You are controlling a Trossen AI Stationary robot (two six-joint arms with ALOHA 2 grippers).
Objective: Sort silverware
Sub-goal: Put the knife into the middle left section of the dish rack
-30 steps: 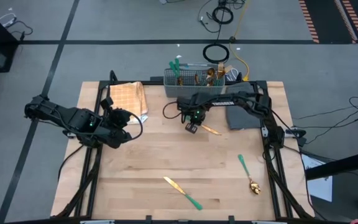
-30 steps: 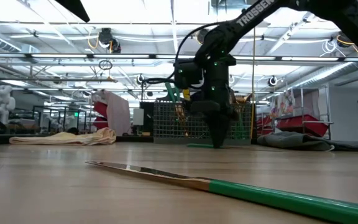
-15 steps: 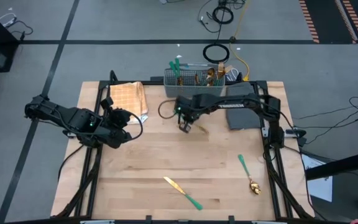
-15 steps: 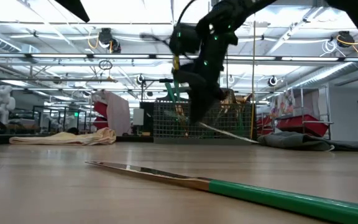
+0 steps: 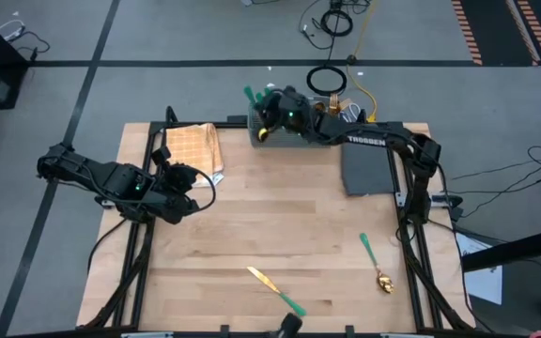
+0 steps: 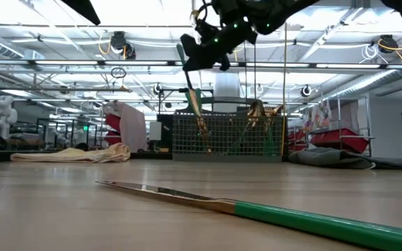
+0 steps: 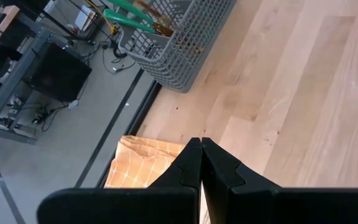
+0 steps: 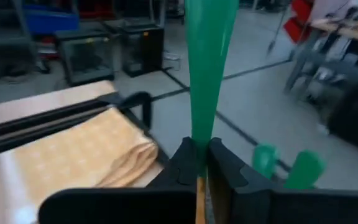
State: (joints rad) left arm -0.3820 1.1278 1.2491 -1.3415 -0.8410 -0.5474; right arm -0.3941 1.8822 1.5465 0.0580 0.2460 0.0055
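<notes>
Right arm over the basket, one utensil pinched.
High: right gripper [image 5: 267, 116] above basket [image 5: 294, 120]; knife [image 5: 276, 290] and spoon [image 5: 375, 262] lie loose on table [image 5: 205, 253]. Low: piece [image 6: 192, 97] hangs tilted, could catch the rim. Left wrist: left gripper [image 7: 201, 163] closed, empty.

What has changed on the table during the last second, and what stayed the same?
The right gripper, shut on a teal-handled utensil, lifted it off the wood and carried it back over the grey basket. The left gripper stayed shut near the checked cloth. The knife and spoon at the front did not move.
</notes>
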